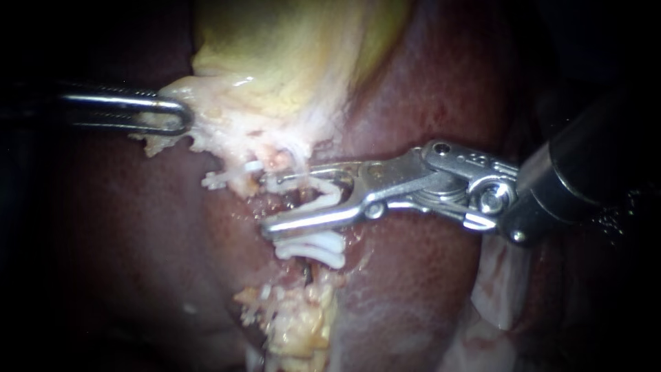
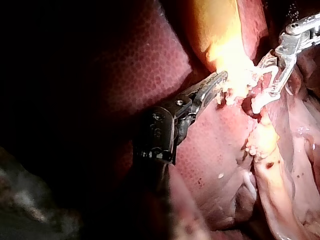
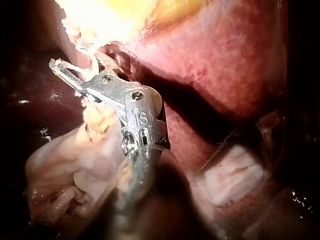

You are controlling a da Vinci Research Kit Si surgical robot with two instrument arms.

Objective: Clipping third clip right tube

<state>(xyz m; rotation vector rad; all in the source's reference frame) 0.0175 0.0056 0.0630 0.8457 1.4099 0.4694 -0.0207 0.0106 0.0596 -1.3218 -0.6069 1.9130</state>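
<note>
My right instrument (image 1: pixel 266 204) comes in from the right. Its jaws stand wide apart with a white clip (image 1: pixel 323 195) held between them, astride the right tube (image 1: pixel 300 165) just below the gallbladder (image 1: pixel 289 55). Two white clips (image 1: pixel 313 248) sit side by side on the same tube below the lower jaw. My left instrument (image 1: pixel 184 114) comes in from the left, its jaws shut on the gallbladder's pale ragged edge (image 1: pixel 200 103). The left wrist view shows the left instrument (image 2: pixel 222 78) on that edge and the right instrument (image 2: pixel 265 77) beyond it.
Dark red liver (image 1: pixel 427 89) lies all around. A white clip-like piece (image 1: pixel 219 180) shows left of the jaws. Yellowish fatty tissue (image 1: pixel 296 324) lies below the clips. A pale pad (image 1: pixel 502 282) sits under the right shaft, also seen as a pad (image 3: pixel 232 180) beside it.
</note>
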